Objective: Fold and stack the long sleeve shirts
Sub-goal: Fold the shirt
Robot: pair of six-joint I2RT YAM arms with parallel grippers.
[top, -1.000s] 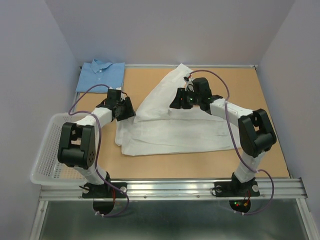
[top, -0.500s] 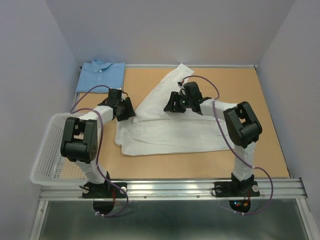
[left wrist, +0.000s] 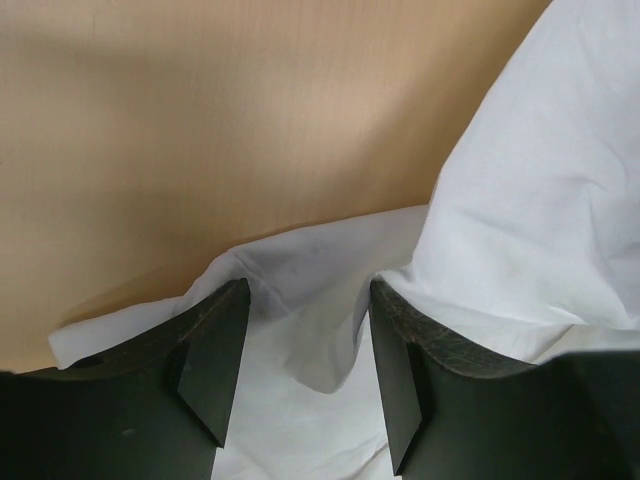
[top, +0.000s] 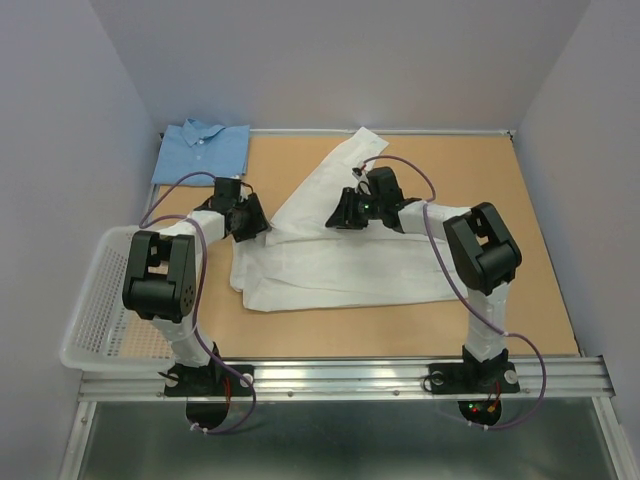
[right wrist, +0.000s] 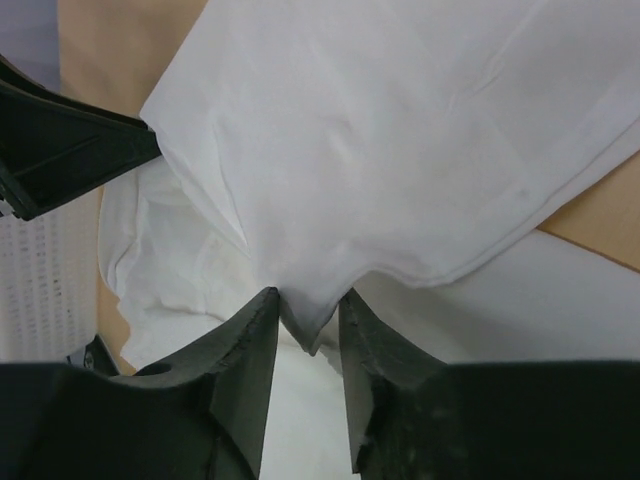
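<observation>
White shirt (top: 340, 265) lies mid-way across the surface (top: 530, 220), one side turned over on a slant. Its left edge is hidden under the left end effector (left wrist: 305, 300), fingers apart, astride a cloth ridge. Right end effector (right wrist: 308, 310) is closing on a peaked fold of it. Blue shirt (top: 203, 152) sits folded in the far-left corner.

both arms reach forward from their bases and bend inward at the elbows; the left gripper (top: 250, 218) sits low, wrist pointing right, jaws standing well apart; the right gripper (top: 343, 212) points left toward it, near but not touching; its jaws are drawn in narrow, closing on a raised fold of the white shirt (right wrist: 400, 150)
</observation>
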